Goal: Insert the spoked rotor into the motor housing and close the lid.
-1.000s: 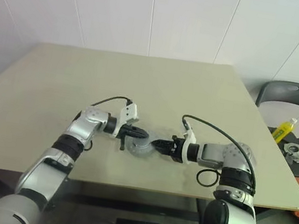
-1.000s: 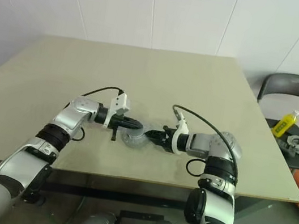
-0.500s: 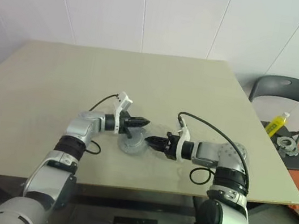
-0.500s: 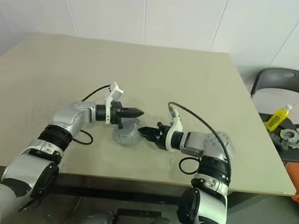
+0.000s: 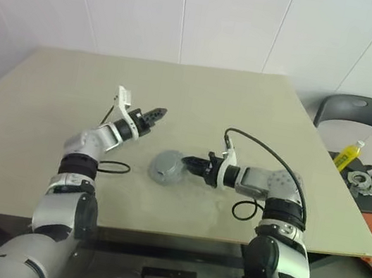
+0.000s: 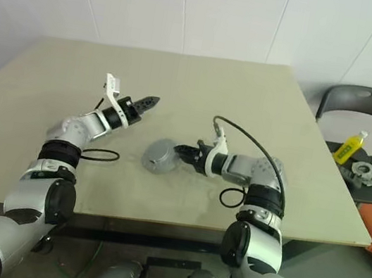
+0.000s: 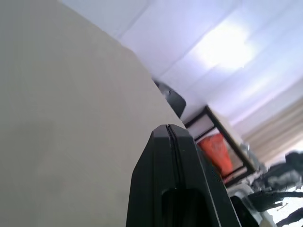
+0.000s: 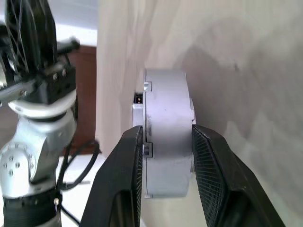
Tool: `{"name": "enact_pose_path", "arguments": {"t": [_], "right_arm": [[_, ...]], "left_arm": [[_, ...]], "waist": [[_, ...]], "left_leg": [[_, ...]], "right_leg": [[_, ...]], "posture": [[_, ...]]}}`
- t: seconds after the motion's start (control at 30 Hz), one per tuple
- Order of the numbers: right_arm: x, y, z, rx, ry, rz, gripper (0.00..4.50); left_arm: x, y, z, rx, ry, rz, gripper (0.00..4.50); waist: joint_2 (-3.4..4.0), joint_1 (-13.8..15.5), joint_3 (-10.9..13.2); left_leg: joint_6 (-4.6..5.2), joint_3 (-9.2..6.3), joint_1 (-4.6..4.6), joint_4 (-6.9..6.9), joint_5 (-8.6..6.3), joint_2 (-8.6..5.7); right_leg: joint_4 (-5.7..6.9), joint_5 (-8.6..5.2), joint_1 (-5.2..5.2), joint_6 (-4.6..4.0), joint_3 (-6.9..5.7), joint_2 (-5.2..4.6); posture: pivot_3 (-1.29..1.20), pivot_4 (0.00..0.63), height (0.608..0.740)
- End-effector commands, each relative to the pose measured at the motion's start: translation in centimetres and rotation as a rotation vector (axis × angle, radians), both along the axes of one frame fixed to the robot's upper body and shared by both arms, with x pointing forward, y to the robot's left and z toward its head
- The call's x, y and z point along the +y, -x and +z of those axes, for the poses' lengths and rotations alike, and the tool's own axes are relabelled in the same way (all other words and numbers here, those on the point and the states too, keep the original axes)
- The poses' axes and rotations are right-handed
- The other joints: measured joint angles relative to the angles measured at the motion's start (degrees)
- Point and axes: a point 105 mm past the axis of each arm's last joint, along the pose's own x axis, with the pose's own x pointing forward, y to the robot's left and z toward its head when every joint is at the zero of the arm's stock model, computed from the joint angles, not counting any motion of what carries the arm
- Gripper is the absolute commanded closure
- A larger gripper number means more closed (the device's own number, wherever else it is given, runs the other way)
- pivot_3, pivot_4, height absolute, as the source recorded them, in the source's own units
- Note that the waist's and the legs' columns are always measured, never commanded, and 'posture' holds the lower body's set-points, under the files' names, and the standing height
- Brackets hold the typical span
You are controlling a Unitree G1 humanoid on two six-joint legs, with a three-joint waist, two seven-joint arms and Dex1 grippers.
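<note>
A round grey metal case (image 5: 165, 167), the motor housing with its lid seated on it, lies tilted low over the table (image 5: 248, 107). My right gripper (image 5: 186, 160) is shut on its rim from the right. In the right wrist view both pads (image 8: 135, 161) press the case (image 8: 165, 118) edge-on, with a seam running round it. The spoked rotor is hidden. My left gripper (image 5: 160, 113) hangs shut and empty above the table, behind and to the left of the case, its tips (image 7: 169, 128) pressed together.
A grey chair (image 5: 361, 115) stands off the table's right side, with a yellow bottle (image 5: 347, 154) and a metal ring part (image 5: 361, 183) on its seat. Black cables loop on the table beside each forearm. The table's front edge runs close under my arms.
My left gripper has drawn away from the case, rising toward the far left and rolling. The right gripper keeps hold of the case and has edged forward. The camera has shifted.
</note>
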Motion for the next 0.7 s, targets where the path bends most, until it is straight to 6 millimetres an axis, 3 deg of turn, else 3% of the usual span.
{"name": "enact_pose_path", "arguments": {"t": [0.03, 0.13, 0.33, 0.5, 0.7], "right_arm": [[0.1, -1.9, 3.1, -0.107, -0.062, -0.053, 3.29], [0.0, -2.7, 3.4, -0.123, -0.073, -0.083, 3.29], [0.0, -3.7, 3.8, -0.14, -0.09, -0.128, 3.29], [0.9, -4.2, 4.1, -0.153, -0.116, -0.147, 3.29], [2.2, -5.1, 5.7, -0.203, -0.171, -0.17, 3.29]], "left_arm": [[1.1, 0.3, 0.7, 0.016, 0.067, 0.023, 4.32], [2.0, 1.1, 0.1, 0.052, 0.098, 0.034, 3.66], [3.8, 2.1, -0.9, 0.138, 0.193, 0.094, 1.6], [4.0, 2.6, -2.1, 0.2, 0.245, 0.133, 0.03], [3.1, 2.8, -5.4, 0.364, 0.234, 0.162, 0.03]], "waist": [[-0.04, 0.0, 0.0], [-0.04, -0.1, 0.0], [-0.08, -0.2, 0.1], [-0.08, -0.1, 0.1], [-0.09, -0.1, 0.1]], "left_leg": [[0.0, -0.02, -0.1, 0.01, 0.0, -0.04], [0.0, -0.01, -0.38, 0.04, 0.02, -0.11], [-0.13, -0.01, -0.62, 0.1, 0.11, -0.06], [-0.16, 0.0, -0.6, 0.17, 0.14, -0.04], [-0.17, 0.01, -0.6, 0.21, 0.15, -0.04]], "right_leg": [[-0.01, 0.01, -0.07, 0.0, -0.01, -0.02], [0.01, 0.06, -0.33, 0.02, 0.02, -0.1], [0.27, 0.13, -0.75, -0.1, 0.05, -0.04], [0.29, 0.21, -0.72, -0.15, 0.05, 0.0], [0.3, 0.24, -0.71, -0.16, 0.06, 0.0]], "posture": [[0.0, 0.0, 0.74], [0.0, 0.0, 0.74], [0.0, 0.0, 0.74], [0.0, 0.0, 0.74], [0.0, 0.0, 0.74]]}}
